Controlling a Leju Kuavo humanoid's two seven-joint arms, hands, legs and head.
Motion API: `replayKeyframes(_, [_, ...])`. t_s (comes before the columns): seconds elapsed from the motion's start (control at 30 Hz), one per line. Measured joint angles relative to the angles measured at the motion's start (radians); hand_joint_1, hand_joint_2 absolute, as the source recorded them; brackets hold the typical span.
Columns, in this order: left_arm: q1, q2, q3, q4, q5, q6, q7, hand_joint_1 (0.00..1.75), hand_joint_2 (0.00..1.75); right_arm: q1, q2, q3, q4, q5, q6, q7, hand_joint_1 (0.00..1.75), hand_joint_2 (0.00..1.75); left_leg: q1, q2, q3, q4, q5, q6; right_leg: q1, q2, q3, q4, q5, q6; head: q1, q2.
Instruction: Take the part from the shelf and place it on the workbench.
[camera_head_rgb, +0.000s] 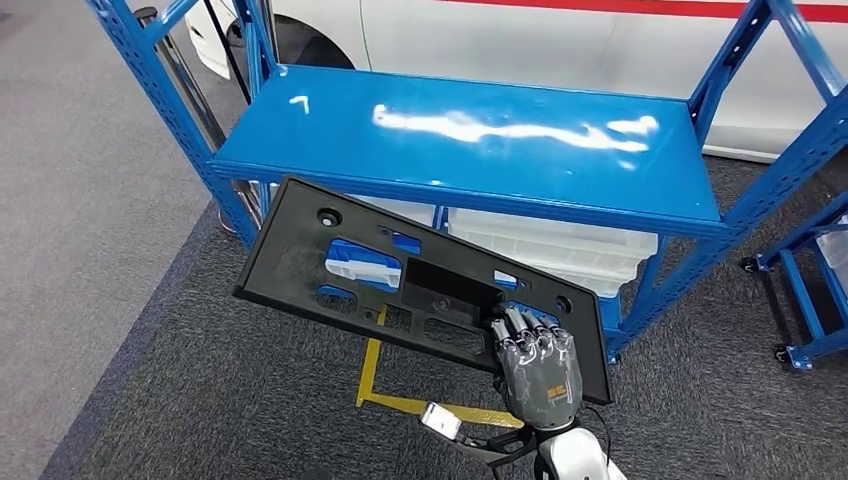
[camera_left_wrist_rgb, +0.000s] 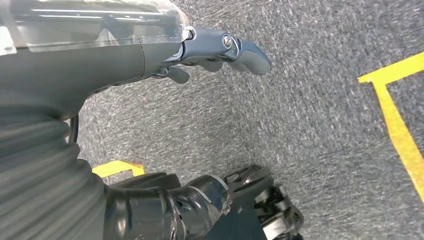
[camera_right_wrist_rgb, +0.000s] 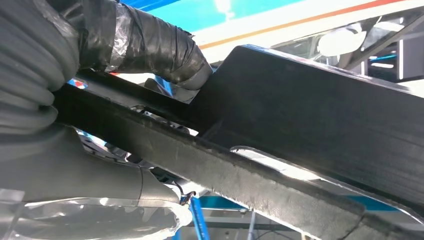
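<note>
The part (camera_head_rgb: 300, 250) is a flat black plastic panel with several cut-outs and holes. It hangs tilted in the air in front of the blue shelf (camera_head_rgb: 480, 130), below and nearer than the shelf's bare top board. My right hand (camera_head_rgb: 535, 365) grips the panel at its near right end, fingers over the top face. In the right wrist view the taped thumb (camera_right_wrist_rgb: 150, 45) presses on the part (camera_right_wrist_rgb: 310, 115) from one side and the fingers clamp the other. My left hand (camera_left_wrist_rgb: 100, 65) hangs over the grey carpet with its fingers apart, holding nothing.
White plastic bins (camera_head_rgb: 560, 245) sit on the shelf's lower level. Yellow tape (camera_head_rgb: 400, 400) marks the carpet below the panel. A white car (camera_head_rgb: 560, 40) stands behind the shelf. Another blue frame on wheels (camera_head_rgb: 810, 300) stands at the right.
</note>
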Motion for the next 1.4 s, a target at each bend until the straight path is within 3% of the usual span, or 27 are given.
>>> replayKeyframes(0.07, [0.001, 0.0, 0.0, 0.0, 0.003, 0.0, 0.0, 0.0, 1.75, 0.0, 0.001, 0.0, 0.0, -0.001, -0.001, 0.0, 1.75, 1.75, 0.001, -0.001, -0.005, 0.005, 0.003, -0.014, -0.002, -0.001, -0.011, -0.004, 0.011, -0.017, 0.0, 0.0])
replayKeyframes(0.1, [0.001, 0.0, 0.0, 0.0, 0.004, 0.0, 0.0, 0.0, 1.75, 0.0, 0.003, 0.0, 0.0, -0.002, -0.001, 0.0, 1.75, 1.75, 0.003, -0.002, -0.012, 0.016, -0.011, -0.021, -0.004, -0.002, -0.018, -0.005, 0.019, -0.026, -0.001, 0.0])
replayKeyframes(0.17, [0.001, 0.0, 0.0, 0.0, 0.006, 0.0, 0.0, 0.0, 1.75, 0.0, 0.006, 0.0, 0.0, -0.004, -0.001, -0.003, 1.75, 1.75, 0.008, -0.004, -0.041, 0.09, -0.084, -0.035, -0.007, -0.004, -0.035, -0.008, 0.035, -0.039, -0.002, 0.0])
replayKeyframes(0.23, [0.002, 0.0, 0.0, 0.0, 0.006, 0.001, 0.0, 0.0, 1.75, 0.002, 0.008, 0.0, 0.0, -0.006, -0.001, -0.007, 1.75, 1.75, 0.012, -0.004, -0.076, 0.208, -0.161, -0.044, -0.006, -0.004, -0.056, -0.007, 0.05, -0.042, -0.002, 0.0])
replayKeyframes(0.27, [0.002, 0.0, 0.0, 0.0, 0.007, 0.001, 0.0, 0.0, 1.75, 0.003, 0.008, 0.0, 0.0, -0.007, -0.001, -0.009, 1.75, 1.75, 0.014, -0.004, -0.082, 0.249, -0.174, -0.046, -0.006, -0.004, -0.066, -0.007, 0.058, -0.041, -0.002, 0.0])
replayKeyframes(0.3, [0.003, 0.0, 0.0, 0.0, 0.007, 0.001, 0.0, 0.0, 1.75, 0.005, 0.008, 0.0, 0.0, -0.008, -0.001, -0.011, 1.75, 1.75, 0.015, -0.004, -0.071, 0.258, -0.166, -0.046, -0.005, -0.004, -0.076, -0.007, 0.066, -0.04, -0.002, 0.0])
replayKeyframes(0.33, [0.003, 0.0, 0.0, 0.0, 0.007, 0.001, 0.0, 0.0, 1.75, 0.006, 0.008, 0.0, 0.0, -0.01, -0.001, -0.013, 1.75, 1.75, 0.015, -0.004, -0.043, 0.232, -0.142, -0.045, -0.005, -0.004, -0.085, -0.007, 0.073, -0.039, -0.002, 0.0])
replayKeyframes(0.37, [0.003, 0.0, 0.0, 0.0, 0.007, 0.001, 0.0, 0.0, 1.75, 0.007, 0.008, 0.0, 0.0, -0.011, -0.001, -0.016, 1.75, 1.75, 0.015, -0.004, 0.001, 0.173, -0.113, -0.04, -0.005, -0.004, -0.092, -0.006, 0.08, -0.037, -0.002, 0.0])
replayKeyframes(0.43, [0.001, 0.0, 0.0, 0.0, 0.008, 0.001, 0.0, 0.0, 1.75, 0.008, 0.008, 0.0, -0.001, -0.013, -0.002, -0.022, 1.75, 1.75, 0.011, -0.005, 0.092, 0.032, -0.087, -0.029, -0.004, -0.003, -0.102, -0.007, 0.093, -0.03, -0.002, 0.0])
replayKeyframes(0.5, [0.0, 0.0, 0.0, 0.0, 0.008, 0.002, 0.0, 0.0, 1.75, 0.008, 0.008, 0.0, -0.003, -0.014, -0.002, -0.026, 1.75, 1.75, 0.004, -0.006, 0.129, -0.04, -0.09, -0.02, -0.005, -0.003, -0.105, -0.011, 0.107, -0.018, -0.002, 0.0])
replayKeyframes(0.6, [0.001, 0.0, 0.0, 0.0, 0.009, 0.003, -0.001, 0.0, 1.75, 0.01, 0.009, -0.001, -0.003, -0.016, -0.004, -0.029, 1.75, 1.75, 0.006, -0.003, 0.125, -0.062, -0.065, -0.003, -0.006, -0.003, -0.108, -0.014, 0.111, 0.002, -0.002, 0.0])
replayKeyframes(0.67, [0.001, 0.0, 0.0, 0.0, 0.01, 0.003, -0.001, 0.0, 1.75, 0.012, 0.009, -0.002, -0.003, -0.02, -0.007, -0.032, 1.75, 1.75, 0.01, 0.001, 0.115, -0.074, -0.042, 0.01, -0.005, -0.002, -0.132, 0.048, 0.054, 0.007, 0.0, 0.0])
replayKeyframes(0.73, [0.002, -0.001, 0.0, 0.0, 0.01, 0.003, -0.001, 0.0, 1.75, 0.016, 0.009, -0.003, -0.003, -0.026, -0.01, -0.036, 1.75, 1.75, 0.007, 0.003, 0.093, -0.069, -0.029, 0.018, -0.005, -0.001, -0.173, 0.17, -0.028, 0.01, 0.0, 0.0])
replayKeyframes(0.77, [0.003, -0.001, 0.0, 0.0, 0.011, 0.003, -0.001, 0.0, 1.75, 0.018, 0.009, -0.004, -0.003, -0.03, -0.011, -0.037, 1.75, 1.75, 0.006, 0.003, 0.081, -0.064, -0.025, 0.018, -0.005, -0.001, -0.183, 0.218, -0.051, 0.011, 0.0, 0.0])
replayKeyframes(0.8, [0.004, -0.001, 0.0, 0.0, 0.011, 0.003, -0.001, 0.0, 1.75, 0.021, 0.009, -0.006, -0.003, -0.033, -0.012, -0.037, 1.75, 1.75, 0.005, 0.003, 0.069, -0.058, -0.021, 0.017, -0.005, -0.001, -0.177, 0.235, -0.056, 0.012, 0.0, 0.0])
replayKeyframes(0.83, [0.004, -0.001, 0.0, 0.0, 0.012, 0.003, -0.002, 0.0, 1.75, 0.023, 0.009, -0.007, -0.003, -0.035, -0.012, -0.038, 1.75, 1.75, 0.005, 0.003, 0.058, -0.05, -0.019, 0.016, -0.006, -0.001, -0.152, 0.213, -0.043, 0.013, 0.0, 0.0])
replayKeyframes(0.9, [0.005, -0.001, 0.0, 0.0, 0.014, 0.003, -0.006, 0.0, 1.75, 0.024, 0.009, -0.009, -0.005, -0.04, -0.014, -0.039, 1.75, 1.75, 0.005, 0.002, 0.04, -0.03, -0.019, 0.012, -0.008, -0.002, -0.069, 0.096, -0.006, 0.01, 0.0, 0.0])
replayKeyframes(0.97, [0.005, -0.002, 0.0, 0.0, 0.017, 0.004, -0.011, 0.0, 1.75, 0.028, 0.009, -0.013, -0.009, -0.048, -0.017, -0.041, 1.75, 1.75, 0.002, 0.002, 0.025, -0.01, -0.021, 0.003, -0.005, -0.002, -0.021, 0.01, 0.008, 0.002, 0.0, 0.0])
replayKeyframes(1.1, [0.007, -0.002, 0.0, 0.0, 0.021, 0.005, -0.014, 0.0, 1.75, 0.039, 0.009, -0.025, -0.013, -0.058, -0.019, -0.044, 1.75, 1.75, 0.003, 0.0, 0.013, 0.003, -0.022, -0.021, -0.003, -0.001, -0.024, -0.004, 0.019, -0.022, -0.001, 0.0])
replayKeyframes(1.17, [0.008, -0.001, 0.0, 0.0, 0.023, 0.005, -0.014, 0.0, 1.75, 0.041, 0.01, -0.028, -0.016, -0.063, -0.02, -0.044, 1.75, 1.75, 0.007, -0.002, -0.011, 0.062, -0.067, -0.033, -0.007, -0.002, -0.029, -0.008, 0.028, -0.035, -0.002, 0.0])
replayKeyframes(1.27, [0.01, -0.001, 0.0, 0.0, 0.025, 0.005, -0.014, 0.0, 1.75, 0.051, 0.01, -0.033, -0.018, -0.068, -0.023, -0.045, 1.75, 1.75, 0.013, -0.002, -0.078, 0.235, -0.157, -0.047, -0.007, -0.003, -0.041, -0.008, 0.036, -0.04, -0.002, 0.0])
replayKeyframes(1.3, [0.011, -0.001, 0.0, 0.0, 0.025, 0.005, -0.015, 0.0, 1.75, 0.055, 0.01, -0.035, -0.018, -0.069, -0.023, -0.045, 1.75, 1.75, 0.014, -0.002, -0.084, 0.259, -0.159, -0.048, -0.006, -0.003, -0.044, -0.008, 0.038, -0.039, -0.002, 0.0])
replayKeyframes(1.33, [0.013, -0.001, 0.0, 0.0, 0.025, 0.005, -0.015, 0.0, 1.75, 0.059, 0.01, -0.037, -0.018, -0.07, -0.024, -0.045, 1.75, 1.75, 0.015, -0.002, -0.071, 0.245, -0.144, -0.047, -0.006, -0.002, -0.045, -0.008, 0.04, -0.038, -0.002, 0.0])
replayKeyframes(1.4, [0.013, -0.001, 0.0, 0.0, 0.025, 0.005, -0.016, 0.0, 1.75, 0.065, 0.01, -0.042, -0.021, -0.072, -0.025, -0.045, 1.75, 1.75, 0.014, -0.005, -0.001, 0.121, -0.083, -0.038, -0.006, 0.0, -0.045, -0.008, 0.042, -0.036, -0.002, 0.0])
